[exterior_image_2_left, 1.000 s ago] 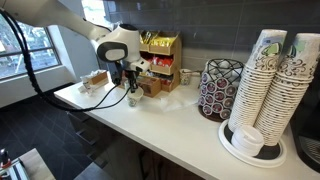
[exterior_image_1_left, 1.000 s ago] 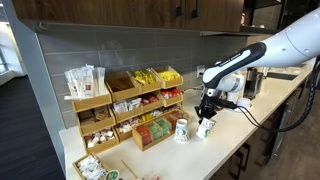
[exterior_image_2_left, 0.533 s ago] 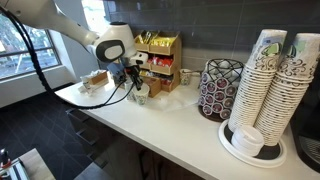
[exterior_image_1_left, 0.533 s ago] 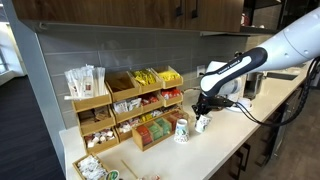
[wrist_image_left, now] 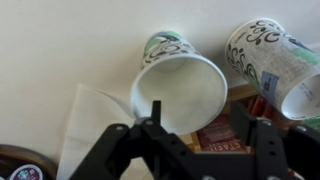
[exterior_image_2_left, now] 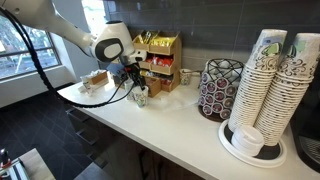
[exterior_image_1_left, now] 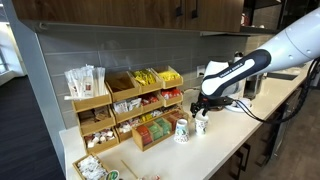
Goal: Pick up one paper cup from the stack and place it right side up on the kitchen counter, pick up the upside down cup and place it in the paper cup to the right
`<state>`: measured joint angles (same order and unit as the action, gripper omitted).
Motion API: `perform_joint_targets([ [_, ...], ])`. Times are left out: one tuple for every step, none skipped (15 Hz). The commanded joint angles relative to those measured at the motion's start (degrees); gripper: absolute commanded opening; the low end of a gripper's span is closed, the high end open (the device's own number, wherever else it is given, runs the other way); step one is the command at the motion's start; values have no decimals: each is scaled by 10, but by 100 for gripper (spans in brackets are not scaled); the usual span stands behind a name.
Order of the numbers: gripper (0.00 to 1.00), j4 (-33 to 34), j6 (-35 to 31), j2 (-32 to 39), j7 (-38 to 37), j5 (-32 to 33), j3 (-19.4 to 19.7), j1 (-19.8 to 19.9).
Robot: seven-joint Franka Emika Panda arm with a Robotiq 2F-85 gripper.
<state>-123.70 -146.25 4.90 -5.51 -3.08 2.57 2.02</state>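
Observation:
A white paper cup (wrist_image_left: 180,85) with green print stands mouth up on the counter right below my gripper (wrist_image_left: 200,112). The jaws are open: one finger hangs over the cup's mouth and the other is outside its rim, and neither grips it. A second printed cup (wrist_image_left: 265,55) stands close beside it; it is upside down. In both exterior views the gripper (exterior_image_1_left: 203,104) (exterior_image_2_left: 133,78) hovers just above the two cups (exterior_image_1_left: 201,124) (exterior_image_1_left: 181,130). The tall stacks of paper cups (exterior_image_2_left: 272,80) stand at the near end of the counter in the second exterior view.
Wooden organisers (exterior_image_1_left: 130,110) full of packets and tea bags line the wall behind the cups. A napkin (wrist_image_left: 95,125) lies beside the cup. A wire pod holder (exterior_image_2_left: 222,88) stands between the cups and the stacks. The counter's front edge (exterior_image_2_left: 150,140) is near.
The jaws were shut on the cup a second ago. Now they stand open, the cup rests on the counter, and the gripper has risen slightly.

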Motion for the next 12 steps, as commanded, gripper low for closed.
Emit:
perform_joint_targets([
  [100, -22, 0, -40, 5, -12, -6, -3],
  [100, -21, 23, -49, 8, -35, -11, -4],
  [100, -22, 35, -57, 12, -51, -14, -6],
  [100, -24, 53, -65, -3, -55, -17, -8],
  [100, -24, 74, -74, -13, -64, -21, -12],
  [100, -27, 88, -80, -27, -64, -24, -15],
  [100, -31, 95, -86, -55, -60, -28, -19],
  [100, -7, 79, -61, -24, -53, -22, -13],
  [100, -8, 82, -66, -29, -53, -25, -16],
  [100, -7, 82, -66, -29, -53, -25, -16],
  [100, -7, 82, -66, -29, -53, -24, -16],
  [100, -7, 82, -65, -28, -53, -23, -15],
])
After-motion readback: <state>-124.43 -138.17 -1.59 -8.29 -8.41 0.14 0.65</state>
